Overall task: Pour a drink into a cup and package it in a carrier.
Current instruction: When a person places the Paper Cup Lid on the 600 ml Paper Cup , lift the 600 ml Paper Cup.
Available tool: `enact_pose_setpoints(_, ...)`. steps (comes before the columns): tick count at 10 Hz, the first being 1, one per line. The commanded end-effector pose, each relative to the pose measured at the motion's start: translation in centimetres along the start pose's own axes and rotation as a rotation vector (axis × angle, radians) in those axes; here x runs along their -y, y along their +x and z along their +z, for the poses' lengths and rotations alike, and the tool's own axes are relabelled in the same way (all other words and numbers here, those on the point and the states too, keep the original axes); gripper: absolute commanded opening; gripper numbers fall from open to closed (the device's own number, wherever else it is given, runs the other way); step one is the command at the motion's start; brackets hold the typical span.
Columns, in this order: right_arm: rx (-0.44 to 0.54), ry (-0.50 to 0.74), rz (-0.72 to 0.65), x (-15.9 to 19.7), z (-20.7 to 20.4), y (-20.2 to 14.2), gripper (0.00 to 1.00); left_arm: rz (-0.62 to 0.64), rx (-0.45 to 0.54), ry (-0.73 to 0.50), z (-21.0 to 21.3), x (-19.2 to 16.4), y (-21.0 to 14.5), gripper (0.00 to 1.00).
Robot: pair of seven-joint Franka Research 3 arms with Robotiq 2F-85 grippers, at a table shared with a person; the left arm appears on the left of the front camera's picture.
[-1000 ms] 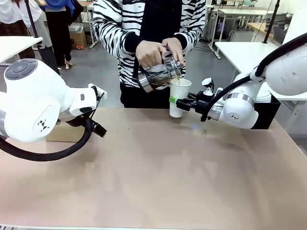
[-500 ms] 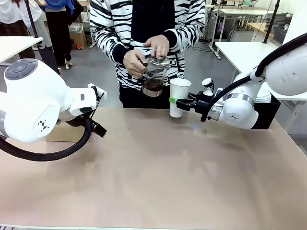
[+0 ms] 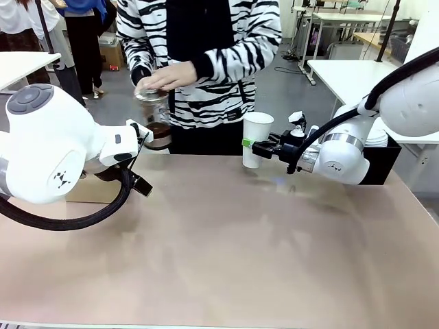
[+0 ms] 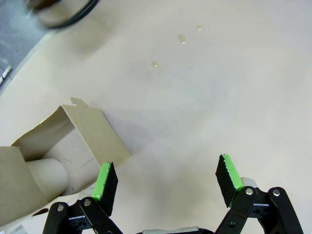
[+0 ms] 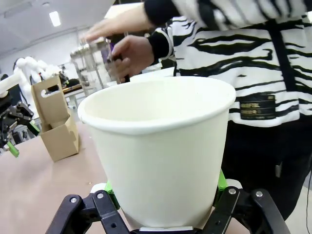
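Note:
My right gripper is shut on the white paper cup and holds it upright near the table's far edge. In the right wrist view the cup stands between the green pads; its contents are hidden. The person's hands hold a glass jug with the dark drink in its bottom, far left of the cup. The brown carrier lies just left of my open left gripper, whose fingers are bare. The carrier also stands on the table in the right wrist view.
My left arm bulks over the table's left side and hides most of the carrier. A black bin stands behind my right arm. A few drops lie on the tabletop. The person stands at the far edge.
The person tipped the jug back upright from over the cup and carried it leftwards, away from the cup. Both arms stayed still.

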State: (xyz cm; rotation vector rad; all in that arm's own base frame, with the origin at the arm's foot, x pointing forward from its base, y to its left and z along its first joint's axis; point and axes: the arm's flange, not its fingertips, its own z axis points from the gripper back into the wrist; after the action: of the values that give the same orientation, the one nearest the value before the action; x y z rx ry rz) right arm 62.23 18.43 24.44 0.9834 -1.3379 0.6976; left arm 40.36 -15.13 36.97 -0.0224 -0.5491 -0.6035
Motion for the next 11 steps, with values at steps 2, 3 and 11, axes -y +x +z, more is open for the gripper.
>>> enact_pose_setpoints(2, -0.001, -0.001, -0.003, -0.05, -0.12, 0.17, 0.80, 0.000, 0.002, -0.002, 0.06, 0.03, 0.02, 1.00)
enact_pose_setpoints(3, -0.001, -0.001, -0.003, -0.05, -0.12, 0.17, 0.80, 0.000, 0.002, -0.002, 0.06, 0.03, 0.02, 1.00)
enact_pose_setpoints(11, -0.001, -0.001, -0.003, -0.05, -0.12, 0.17, 0.80, 0.000, 0.002, -0.002, 0.06, 0.03, 0.02, 1.00)
